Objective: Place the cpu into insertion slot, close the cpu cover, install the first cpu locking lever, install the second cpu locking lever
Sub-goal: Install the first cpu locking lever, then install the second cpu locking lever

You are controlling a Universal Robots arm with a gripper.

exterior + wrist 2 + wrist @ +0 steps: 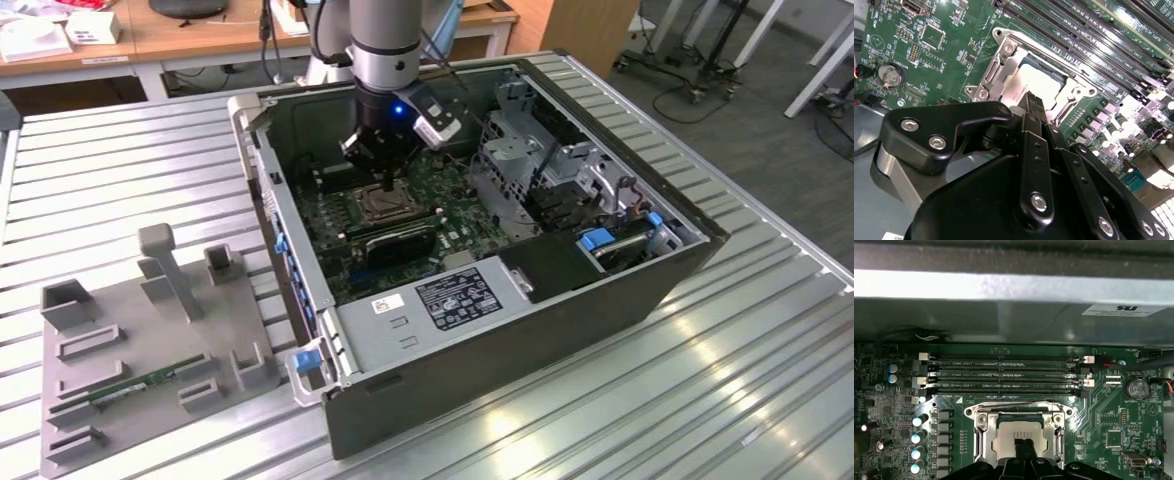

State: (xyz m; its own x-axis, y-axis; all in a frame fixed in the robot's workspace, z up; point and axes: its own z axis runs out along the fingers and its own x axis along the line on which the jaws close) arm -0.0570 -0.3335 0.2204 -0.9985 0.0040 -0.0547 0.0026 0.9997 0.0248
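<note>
Pincer (387,186) over the cpu socket inside the open case (441,420)

The exterior view takes in the ribbed worktop (694,400) and a grey jig (134,340) at the exterior view's left. In both wrist views the cpu (1008,434) lies in the slot (1021,415), with the cover (983,440) framing it. A white label (454,297) carries small print. The pincer's fingers (1030,107) are pressed together, gripping nothing, tips at the cpu face; contact is unclear.
</note>
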